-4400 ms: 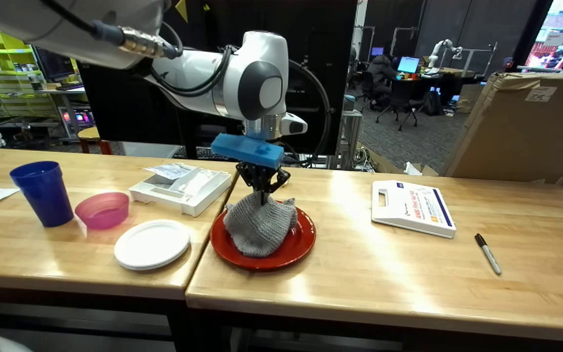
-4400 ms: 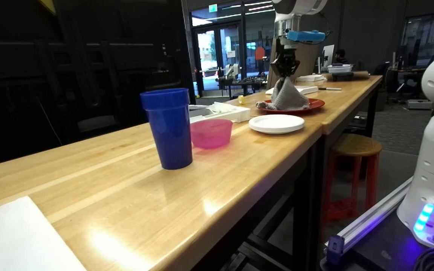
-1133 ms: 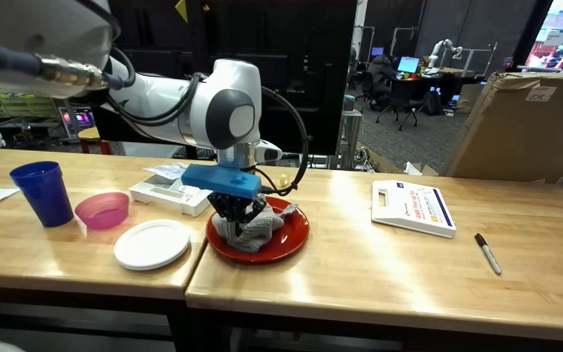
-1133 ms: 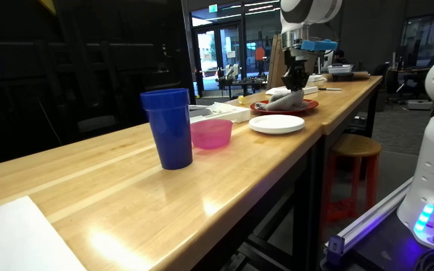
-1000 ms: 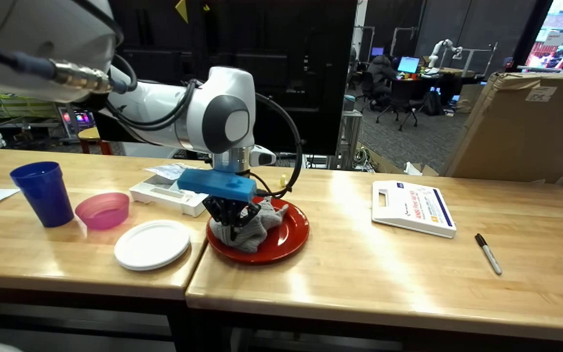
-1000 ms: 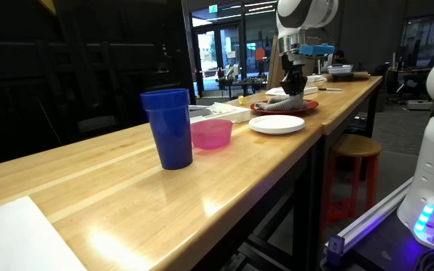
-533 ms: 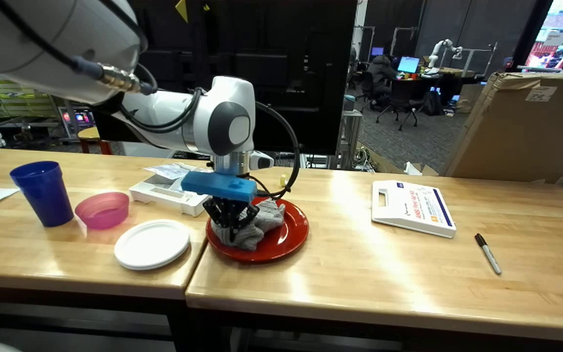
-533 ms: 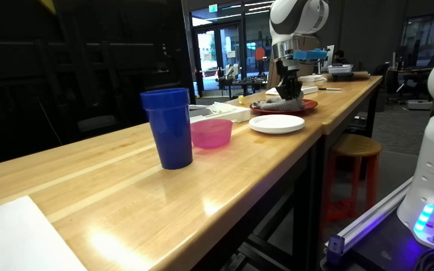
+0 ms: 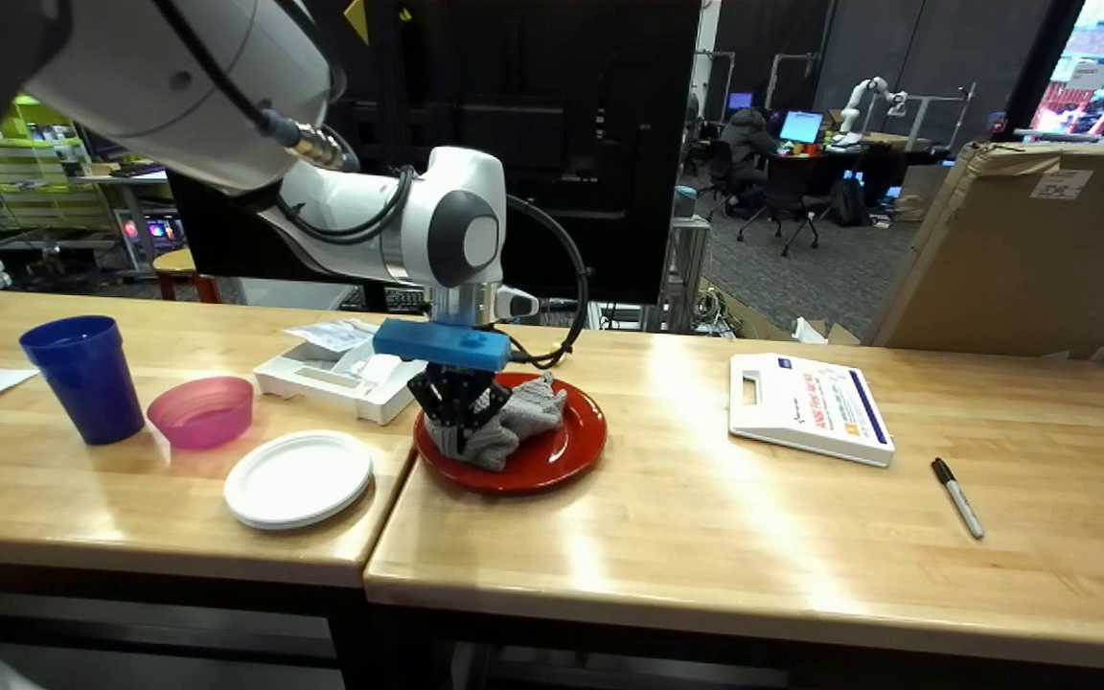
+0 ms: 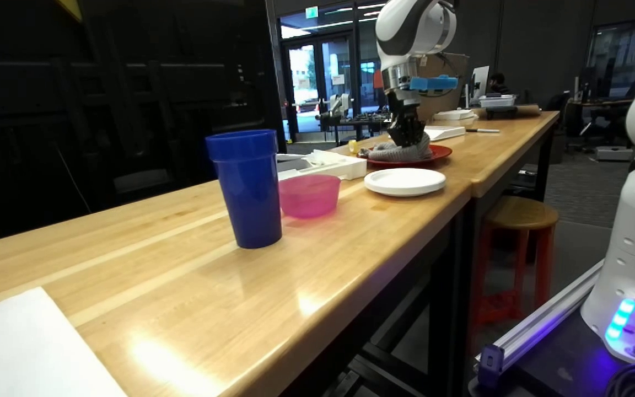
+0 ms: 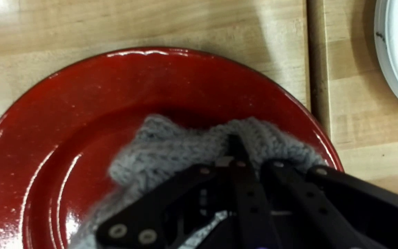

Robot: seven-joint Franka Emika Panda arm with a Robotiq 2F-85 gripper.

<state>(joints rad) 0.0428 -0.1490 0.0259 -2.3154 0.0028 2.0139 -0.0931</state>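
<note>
A grey knitted cloth [image 9: 535, 410] lies bunched on a glossy red plate [image 9: 566, 465]. My gripper [image 9: 462, 443] points down into it over the plate's left part in that exterior view. In the wrist view the gripper [image 11: 243, 148] is shut on the cloth [image 11: 181, 145]; a dark fingertip shows against the knit, the other is buried in folds. Bare red plate [image 11: 164, 79] shows beyond the cloth. From the side, the gripper [image 10: 407, 142] leans a little, with the cloth [image 10: 386, 151] heaped low beneath and beside it.
White plates [image 9: 298, 479] are stacked beside the red plate, across a seam between two tables. Nearby are a pink bowl [image 9: 200, 412], a blue cup [image 9: 87, 383] and an open white tray [image 9: 322, 393]. A white first aid case [image 9: 806, 410] and a marker [image 9: 957, 498] lie further off.
The cloth hung raised like a tent from my gripper earlier and now lies pressed low. Over the last second, gripper, cloth and plate have slid back, away from the table's front edge.
</note>
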